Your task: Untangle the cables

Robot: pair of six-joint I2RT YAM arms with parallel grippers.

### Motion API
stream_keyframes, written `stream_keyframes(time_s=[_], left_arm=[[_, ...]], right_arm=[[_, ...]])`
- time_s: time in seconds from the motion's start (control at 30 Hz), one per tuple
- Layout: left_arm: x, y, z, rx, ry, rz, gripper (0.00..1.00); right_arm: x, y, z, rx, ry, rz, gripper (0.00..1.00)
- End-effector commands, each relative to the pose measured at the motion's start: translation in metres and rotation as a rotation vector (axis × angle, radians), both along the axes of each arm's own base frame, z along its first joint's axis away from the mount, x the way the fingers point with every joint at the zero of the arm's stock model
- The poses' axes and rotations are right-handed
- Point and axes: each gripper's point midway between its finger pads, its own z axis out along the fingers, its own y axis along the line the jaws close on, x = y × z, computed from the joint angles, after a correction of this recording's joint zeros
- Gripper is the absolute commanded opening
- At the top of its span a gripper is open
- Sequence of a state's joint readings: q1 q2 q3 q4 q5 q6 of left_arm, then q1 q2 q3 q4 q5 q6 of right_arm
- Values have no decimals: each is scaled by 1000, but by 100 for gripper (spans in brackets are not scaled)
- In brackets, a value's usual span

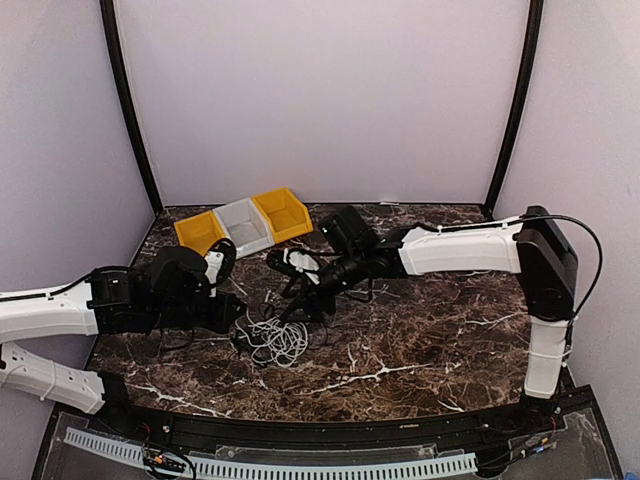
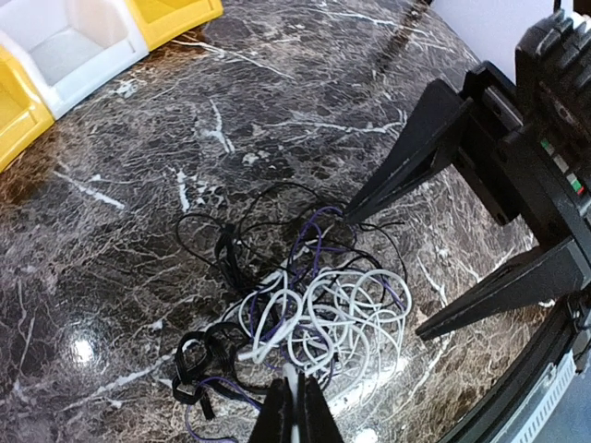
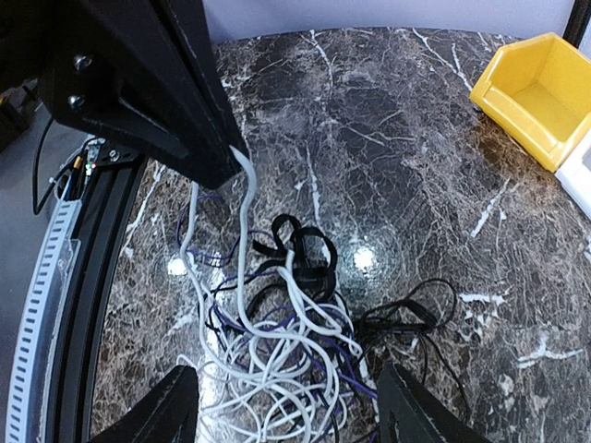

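The cables (image 1: 275,338) lie in one tangle of white, black and purple cords on the marble table, also seen in the left wrist view (image 2: 319,318) and the right wrist view (image 3: 286,341). My left gripper (image 2: 295,383) is shut on a white cable strand at the tangle's near edge; in the right wrist view it (image 3: 199,138) holds that strand (image 3: 242,198) lifted off the pile. My right gripper (image 3: 286,392) is open, its fingers (image 3: 171,406) straddling the tangle from above. In the top view it (image 1: 300,303) hovers just behind the pile, across from the left gripper (image 1: 240,315).
Three small bins stand in a row at the back left: yellow (image 1: 200,232), white (image 1: 243,225), yellow (image 1: 283,213). A black strap loop (image 2: 199,360) lies at the tangle's side. The table's front rail (image 3: 65,277) runs close by.
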State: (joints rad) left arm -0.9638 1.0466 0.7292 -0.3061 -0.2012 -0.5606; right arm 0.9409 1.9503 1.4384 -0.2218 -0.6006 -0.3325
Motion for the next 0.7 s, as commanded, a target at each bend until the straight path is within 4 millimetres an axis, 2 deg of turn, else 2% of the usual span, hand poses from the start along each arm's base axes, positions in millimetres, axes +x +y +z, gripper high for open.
stream_keyframes(time_s=[0.0, 0.17, 0.27, 0.4, 0.5, 0.57, 0.63, 0.67], left_arm=[[4, 19, 9, -92, -7, 143, 0], [2, 26, 11, -146, -24, 170, 0], [2, 27, 11, -144, -26, 175, 0], [2, 28, 10, -140, -27, 178, 0], [3, 30, 13, -148, -34, 188, 0], [4, 34, 21, -155, -46, 210, 0], [7, 39, 40, -178, -78, 232, 0], [10, 40, 61, -207, -116, 241, 0]], right_arm=[[8, 31, 19, 110, 8, -27, 68], [-7, 48, -3, 86, -25, 11, 72], [-8, 54, -16, 74, -32, 12, 73], [-9, 59, -35, 46, -20, 13, 70], [-11, 59, -49, 23, -9, 13, 61], [-11, 57, -60, 5, -2, 11, 54], [-13, 54, -70, -11, 7, 11, 49], [-14, 53, -74, -18, 9, 9, 46]])
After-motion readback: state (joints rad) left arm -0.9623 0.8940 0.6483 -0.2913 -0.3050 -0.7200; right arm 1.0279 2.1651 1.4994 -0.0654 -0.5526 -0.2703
